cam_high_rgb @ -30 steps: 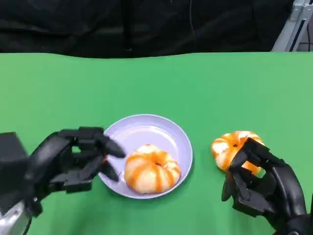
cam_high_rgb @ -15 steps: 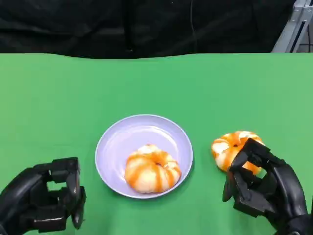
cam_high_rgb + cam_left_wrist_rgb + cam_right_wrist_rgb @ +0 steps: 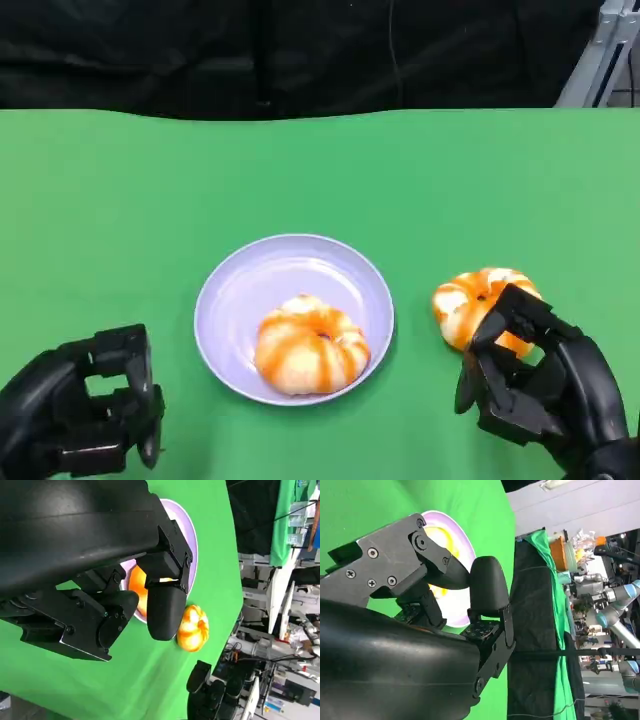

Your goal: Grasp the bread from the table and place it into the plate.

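**One bun plated, second at the right hand**

While one bread [image 3: 311, 343] sits inside the plate [image 3: 262, 270], toward its near right part, a second bread [image 3: 470, 293] lies on the green table [image 3: 120, 200] to the plate's right, apart from the rim. Both are round, pumpkin-shaped buns, pale cream with orange stripes running down to a dimple at the centre. Plate is pale lilac, round, shallow raised rim.

Right hand [image 3: 535, 385]: fingers curled over the near right side of the table bun, fingertips above and clear of it. It does not grip. Bun is on the table surface.

Left hand [image 3: 85, 410]: near left corner, well apart from the plate, fingers curled in, holding nothing.

Left wrist view: left hand's fingers [image 3: 165, 610] hang over the plate [image 3: 190, 540], with the plated bread [image 3: 137, 587] behind them and the table bun [image 3: 192, 628] beyond.

Room: open green cloth across the far half up to the table's back edge, dark backdrop [image 3: 300, 50] behind. Free strip of table between plate rim and the second bun. Metal frame [image 3: 600, 50] at far right corner.
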You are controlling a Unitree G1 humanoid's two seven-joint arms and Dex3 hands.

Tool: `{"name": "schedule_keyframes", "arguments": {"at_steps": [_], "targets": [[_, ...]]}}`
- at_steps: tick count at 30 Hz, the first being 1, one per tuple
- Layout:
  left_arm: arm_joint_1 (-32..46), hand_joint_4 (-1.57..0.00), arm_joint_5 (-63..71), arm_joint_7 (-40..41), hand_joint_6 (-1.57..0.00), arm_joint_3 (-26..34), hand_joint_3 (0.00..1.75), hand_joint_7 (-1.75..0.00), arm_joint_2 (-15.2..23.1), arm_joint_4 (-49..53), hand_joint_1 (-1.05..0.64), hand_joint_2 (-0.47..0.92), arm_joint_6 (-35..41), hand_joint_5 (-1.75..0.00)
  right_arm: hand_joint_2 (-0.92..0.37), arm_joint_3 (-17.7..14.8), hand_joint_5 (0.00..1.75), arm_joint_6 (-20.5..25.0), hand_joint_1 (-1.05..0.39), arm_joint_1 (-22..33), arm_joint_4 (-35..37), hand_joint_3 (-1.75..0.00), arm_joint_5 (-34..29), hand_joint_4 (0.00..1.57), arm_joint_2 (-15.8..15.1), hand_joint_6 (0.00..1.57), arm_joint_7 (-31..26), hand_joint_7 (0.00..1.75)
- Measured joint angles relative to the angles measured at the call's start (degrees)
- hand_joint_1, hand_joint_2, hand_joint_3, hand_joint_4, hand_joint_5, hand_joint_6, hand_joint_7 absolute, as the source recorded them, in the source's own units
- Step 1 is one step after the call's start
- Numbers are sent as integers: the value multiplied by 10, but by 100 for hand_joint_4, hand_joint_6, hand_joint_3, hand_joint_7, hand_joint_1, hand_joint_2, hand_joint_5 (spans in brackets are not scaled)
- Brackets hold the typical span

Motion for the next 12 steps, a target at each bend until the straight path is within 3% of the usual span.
{"name": "schedule_keyframes", "arguments": {"at_steps": [12], "targets": [[-2, -89, 17, 1, -73, 0, 113, -175, -9, 2, 8, 72, -2, -175, -60, 0, 175, 2, -10, 0, -3, -112, 1, 85, 0, 63, -1, 172]]}}
